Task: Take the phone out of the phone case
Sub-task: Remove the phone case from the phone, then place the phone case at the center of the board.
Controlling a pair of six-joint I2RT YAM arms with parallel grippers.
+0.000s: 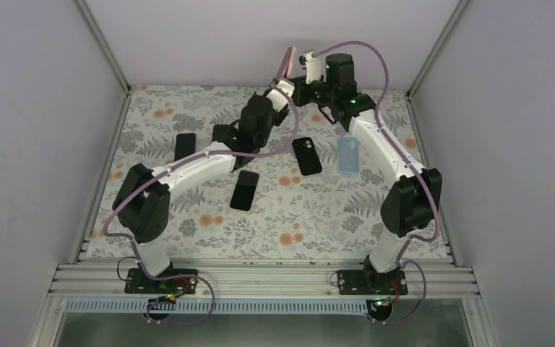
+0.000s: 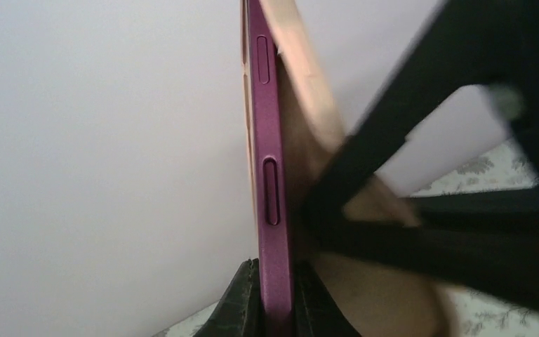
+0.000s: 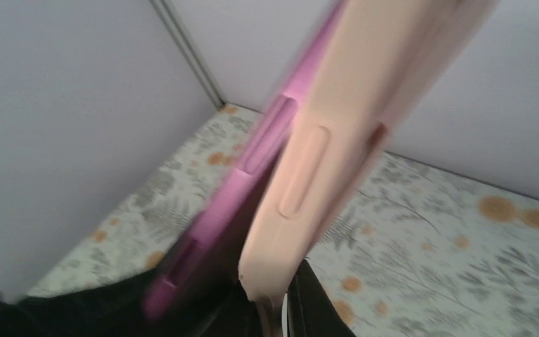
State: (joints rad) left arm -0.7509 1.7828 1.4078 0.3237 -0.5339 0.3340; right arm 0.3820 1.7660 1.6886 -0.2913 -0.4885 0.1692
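Phone [image 2: 272,175] held aloft at far centre, long axis upright. Left gripper [image 2: 275,298] clamped on its lower edge. Right gripper [image 3: 270,309] clenched on phone case [image 3: 337,140], which sat just right of phone, angled off it.

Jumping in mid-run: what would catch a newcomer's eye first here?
High over the far edge of the floral table, the left gripper is shut on a magenta phone and the right gripper on its peach case, which splays away from the phone. Below, three black phones and a pale blue case lie flat.
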